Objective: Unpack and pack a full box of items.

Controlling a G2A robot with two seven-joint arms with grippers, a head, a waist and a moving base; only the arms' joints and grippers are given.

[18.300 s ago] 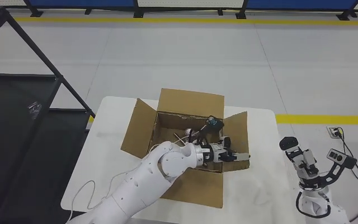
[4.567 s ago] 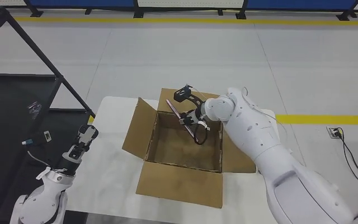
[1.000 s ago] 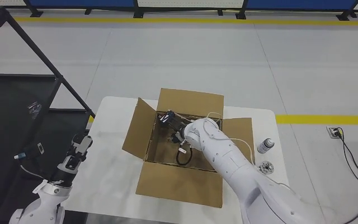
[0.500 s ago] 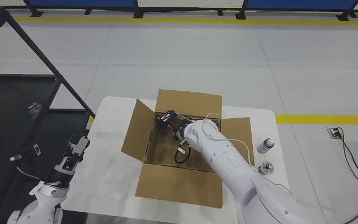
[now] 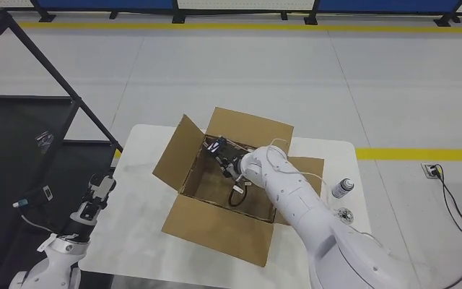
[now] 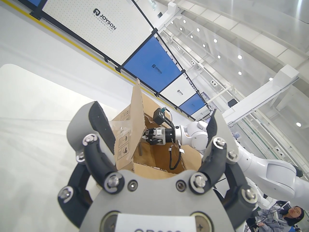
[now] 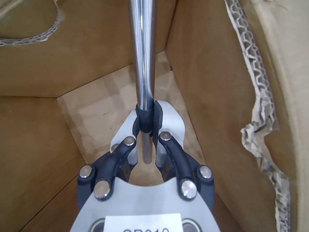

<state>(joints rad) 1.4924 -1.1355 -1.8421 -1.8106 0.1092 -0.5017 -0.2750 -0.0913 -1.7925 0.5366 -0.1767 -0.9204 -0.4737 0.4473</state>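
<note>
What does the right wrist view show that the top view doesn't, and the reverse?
Right wrist view: the right gripper shut on a metal rod over the bare floor of the cardboard box, beside a torn wall edge. Top view: a can and a small round item on the table beside the box, and the left gripper past the table's edge. Both: the open box with the right arm inside.

1. The metal rod (image 7: 142, 49) runs off the top edge of the right wrist view, so its far end is cut off.
2. In the top view, a small round thing (image 5: 341, 215) at the lower right of the surface (image 5: 144, 213) is too tiny to tell.
3. The right end effector hides part of the bottom of the box (image 6: 136, 121).
</note>
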